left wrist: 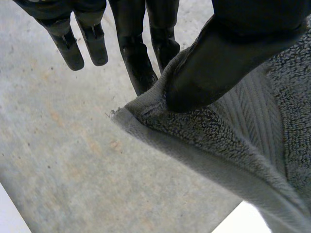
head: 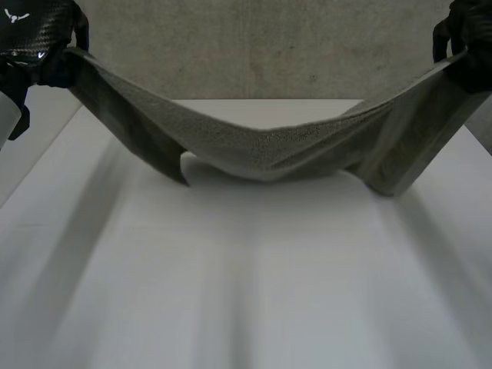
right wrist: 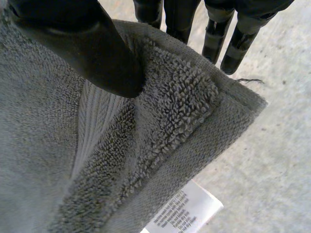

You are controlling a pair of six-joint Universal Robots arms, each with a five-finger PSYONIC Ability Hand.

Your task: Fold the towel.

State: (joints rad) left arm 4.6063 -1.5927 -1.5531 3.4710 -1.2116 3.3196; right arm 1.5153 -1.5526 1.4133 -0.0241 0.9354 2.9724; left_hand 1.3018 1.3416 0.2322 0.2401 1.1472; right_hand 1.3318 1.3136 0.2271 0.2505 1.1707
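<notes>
Left hand (head: 34, 34), upper left of the head view, clamps one towel (head: 261, 150) corner between thumb and fingers. The grey towel sags across mid-frame, low over the white table (head: 246, 292). At upper right, the right hand (head: 469, 34) likewise pinches the other corner, a white label (right wrist: 182, 211) hanging near it.

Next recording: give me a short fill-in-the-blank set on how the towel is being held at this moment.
1. The left robot hand pinches a ____ of the grey towel under its thumb.
2. Strung between it and the right robot hand, the towel is lowest at its ____, over the white table.
3. The white care label sits by the corner held in the ____ robot hand.

Missing words: corner; middle; right.
</notes>
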